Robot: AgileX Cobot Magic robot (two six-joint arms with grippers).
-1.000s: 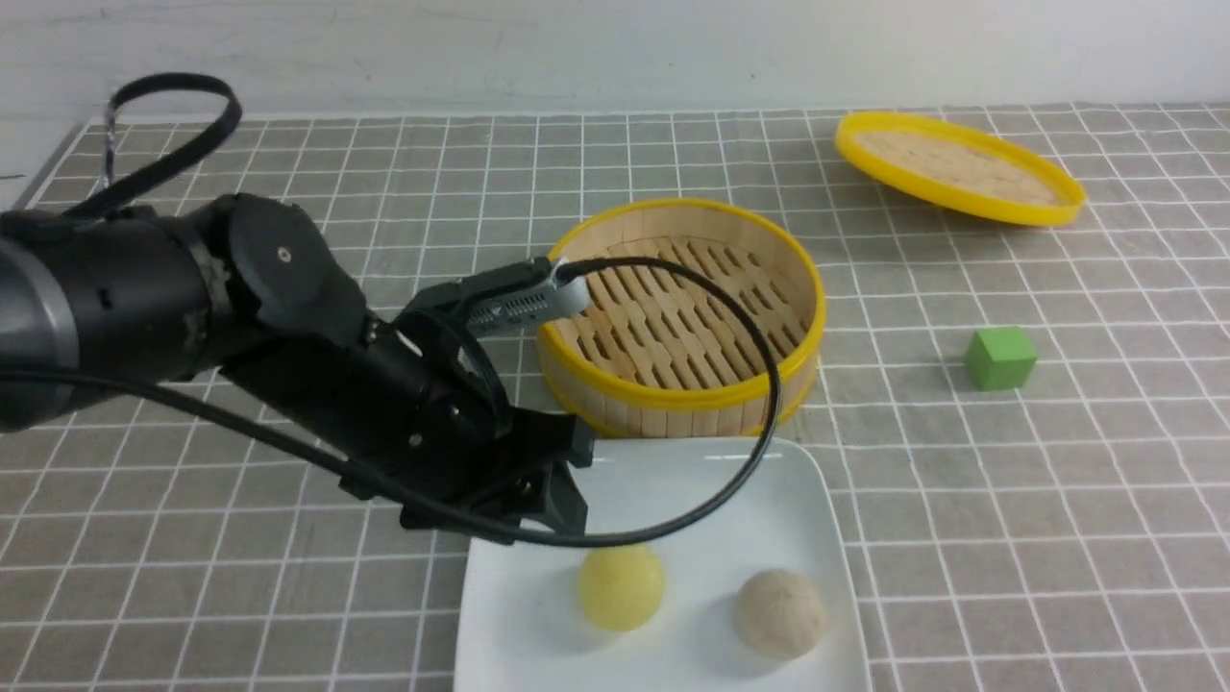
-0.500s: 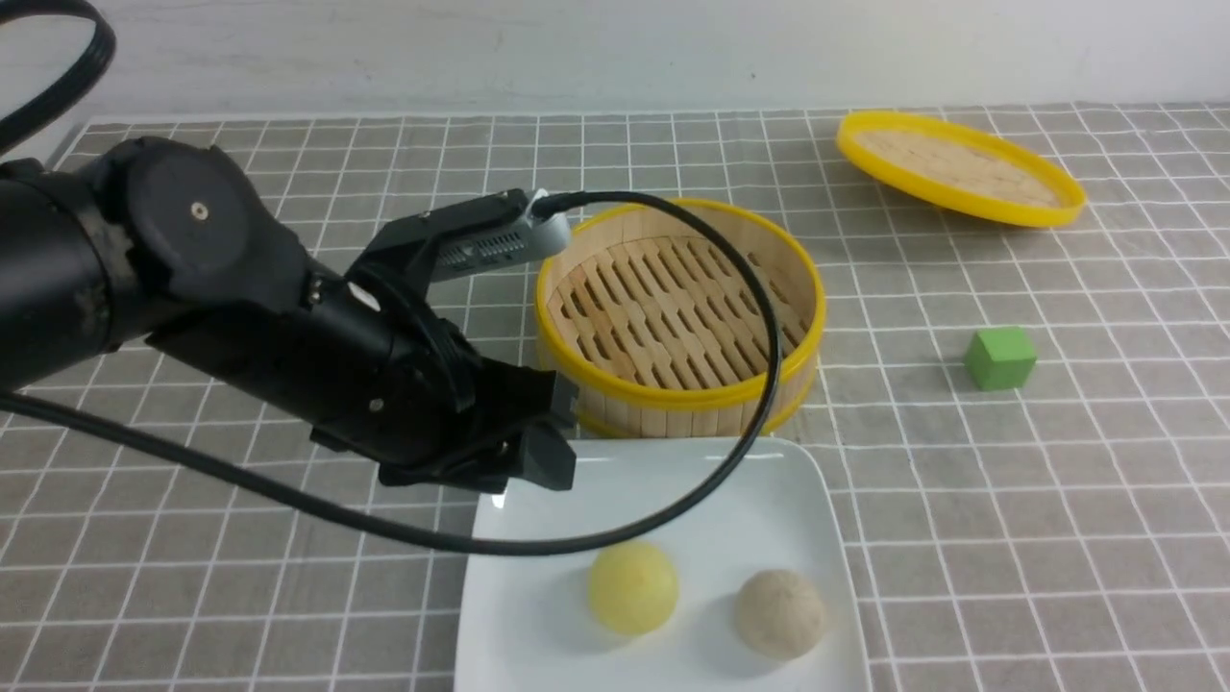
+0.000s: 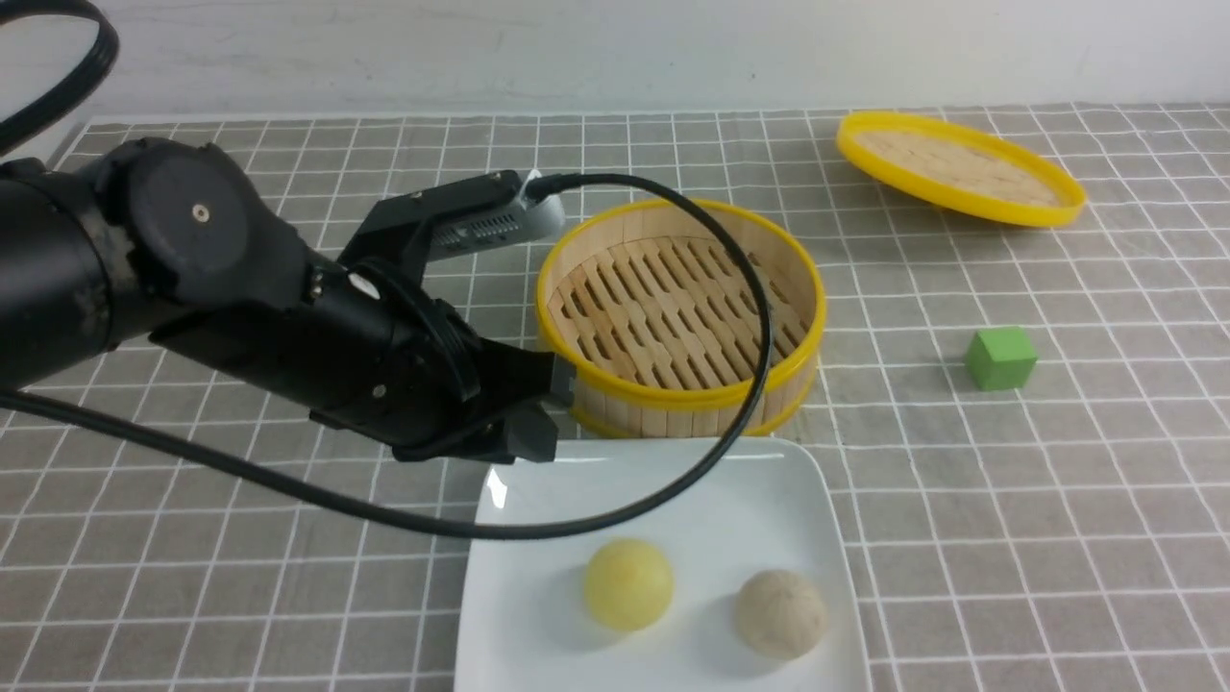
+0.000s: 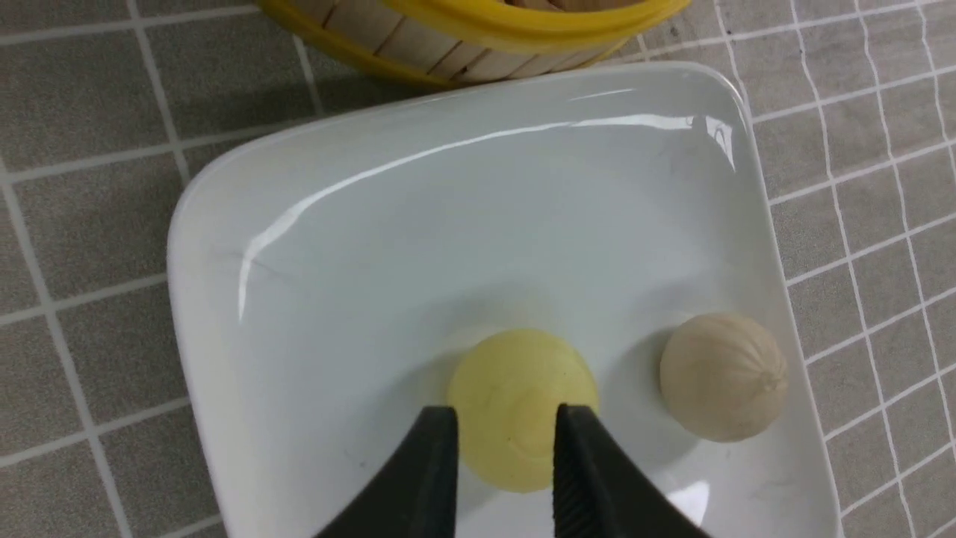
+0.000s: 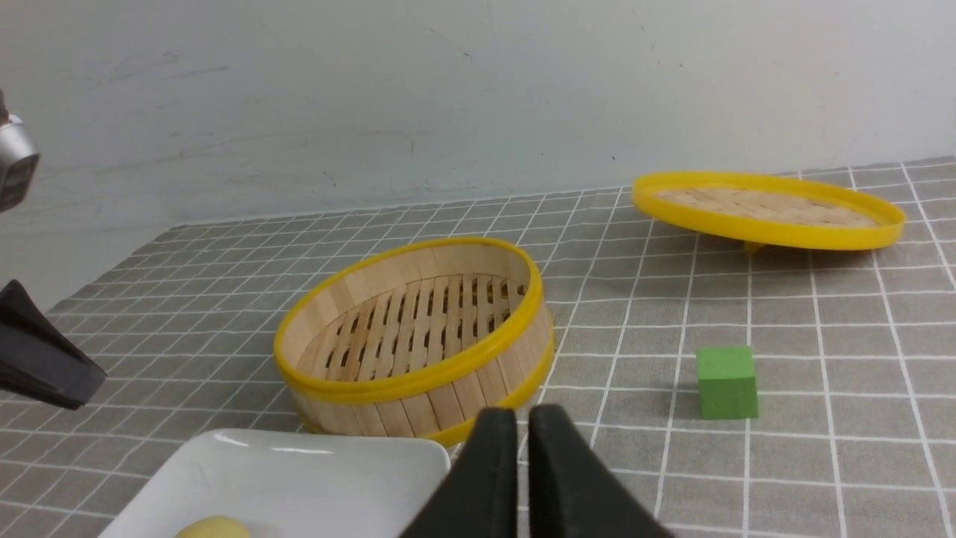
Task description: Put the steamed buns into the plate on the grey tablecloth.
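The pale yellow bun (image 3: 627,584) and the beige-grey bun (image 3: 780,613) lie side by side on the white square plate (image 3: 730,490), which rests on the grey tablecloth (image 3: 1009,519). My left gripper (image 3: 550,415) is open and empty, hanging above the plate's far left corner. In the left wrist view its fingers (image 4: 506,418) frame the yellow bun (image 4: 523,373) from above without touching it, with the beige-grey bun (image 4: 723,376) beside it on the plate (image 4: 448,224). My right gripper (image 5: 523,418) is shut and empty, out of the front view.
The empty yellow-rimmed bamboo steamer (image 3: 677,404) stands just behind the plate. Its lid (image 3: 961,168) lies tilted at the far right. A green cube (image 3: 1000,358) sits to the right of the steamer. The left arm's cable loops over the plate.
My left gripper has risen. The yellow bun stays on the plate, and the beige-grey bun has not moved.
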